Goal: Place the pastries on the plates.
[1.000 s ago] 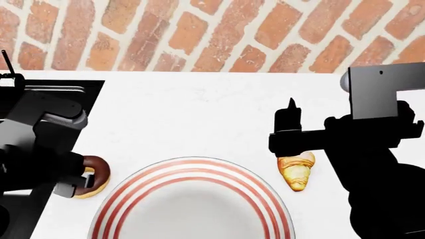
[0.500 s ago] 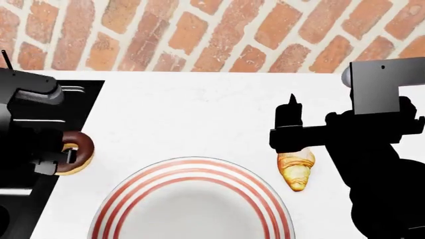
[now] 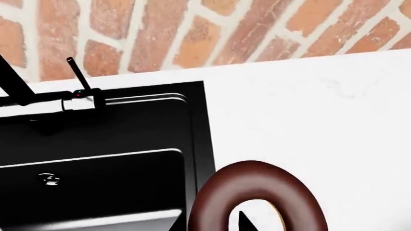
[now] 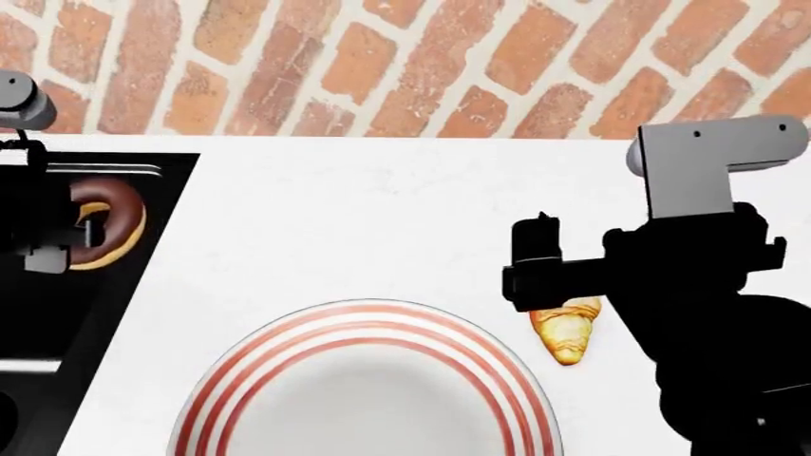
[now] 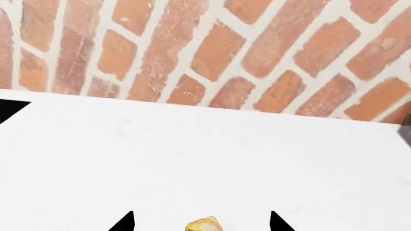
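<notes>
The right jaws (image 5: 201, 222) stand spread, straddling the croissant (image 4: 565, 330), whose long axis runs near-to-far on the white surface (image 4: 355, 228), just right of the red-ringed plate (image 4: 367, 380). The left jaws (image 4: 57, 237) pinch the doughnut (image 4: 108, 223), held above the black sink (image 3: 96, 159) at far left. No blue plate shows; the croissant's far end is hidden under the right jaws.

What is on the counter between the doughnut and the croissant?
The red-striped plate, as the head view shows. The doughnut hangs in the left gripper over the sink's edge; the croissant lies beside the striped plate.
</notes>
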